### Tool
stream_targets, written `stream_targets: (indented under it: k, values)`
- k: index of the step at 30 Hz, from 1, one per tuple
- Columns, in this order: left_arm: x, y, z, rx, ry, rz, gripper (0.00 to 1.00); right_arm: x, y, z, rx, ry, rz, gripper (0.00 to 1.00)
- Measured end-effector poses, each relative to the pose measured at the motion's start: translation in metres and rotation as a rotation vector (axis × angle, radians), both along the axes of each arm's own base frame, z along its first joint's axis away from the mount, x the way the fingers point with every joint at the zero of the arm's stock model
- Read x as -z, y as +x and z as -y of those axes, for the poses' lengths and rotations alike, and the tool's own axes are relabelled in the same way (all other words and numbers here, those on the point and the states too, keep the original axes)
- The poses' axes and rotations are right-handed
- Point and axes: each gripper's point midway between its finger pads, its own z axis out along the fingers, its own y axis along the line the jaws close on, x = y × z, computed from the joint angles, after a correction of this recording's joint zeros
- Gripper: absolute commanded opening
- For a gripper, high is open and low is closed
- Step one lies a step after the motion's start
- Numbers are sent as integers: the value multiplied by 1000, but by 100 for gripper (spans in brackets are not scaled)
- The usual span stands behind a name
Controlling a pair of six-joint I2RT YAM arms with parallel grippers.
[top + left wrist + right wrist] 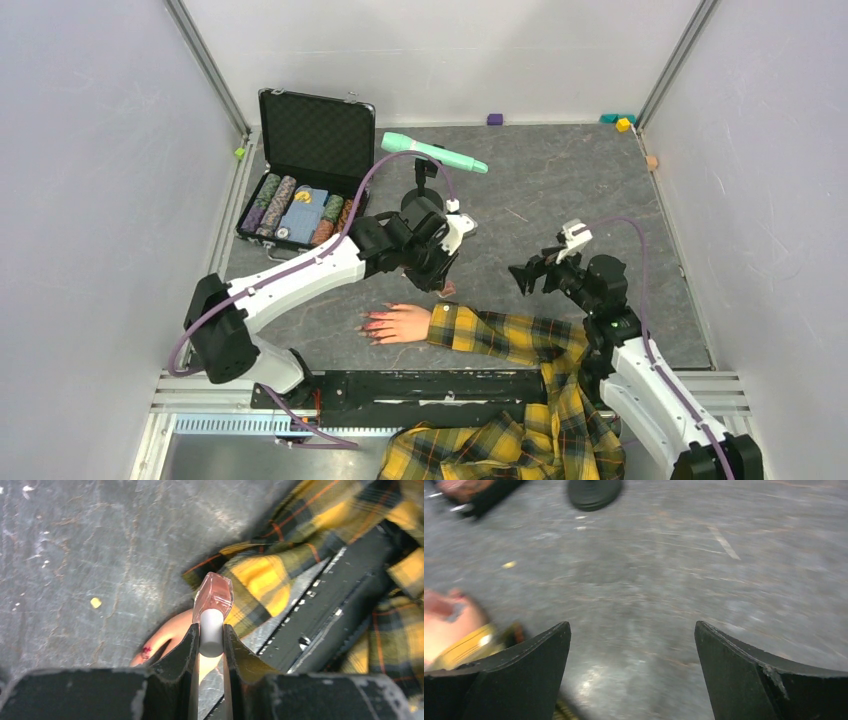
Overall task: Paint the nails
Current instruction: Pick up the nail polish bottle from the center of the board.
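Note:
A pale mannequin hand (402, 322) lies on the grey mat, its yellow plaid sleeve (500, 336) running off to the right. Its red nails (372, 325) point left; one red nail (146, 651) shows in the left wrist view. My left gripper (440, 282) (211, 631) hovers just above the wrist, shut on the white cap (211, 635) of a small pinkish polish bottle (214, 592). The bottle's glass body points away from the fingers, over the cuff. My right gripper (524, 272) (631, 630) stands open and holds nothing, to the right of the hand (444, 620).
An open black case of poker chips (310, 170) sits at the back left. A mint-green torch (432, 153) and a round black stand (422, 196) (594, 490) lie behind the left gripper. Small coloured blocks (622, 122) rest by the back wall. A black rail (420, 385) runs along the near edge.

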Motion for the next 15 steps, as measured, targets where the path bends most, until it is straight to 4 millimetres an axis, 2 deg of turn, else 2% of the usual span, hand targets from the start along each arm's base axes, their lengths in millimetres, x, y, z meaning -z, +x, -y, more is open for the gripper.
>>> stream_targets:
  k: [3,6,9,12,15]
  values:
    - [-10,-8,6,33,-55,-22,2,-4,-16,-37,-195,53,-5,98]
    - [-12,-18,9,64,-88,-58,2,-13,-44,-78,-405,90,11,98]
    - [-14,-24,10,85,-116,-93,2,-26,-69,-107,-563,137,38,99]
    - [-19,-28,12,102,-148,-120,2,-40,-87,-124,-665,192,75,97]
    - [-26,-34,14,127,-184,-149,2,-42,-102,-135,-736,223,85,93]
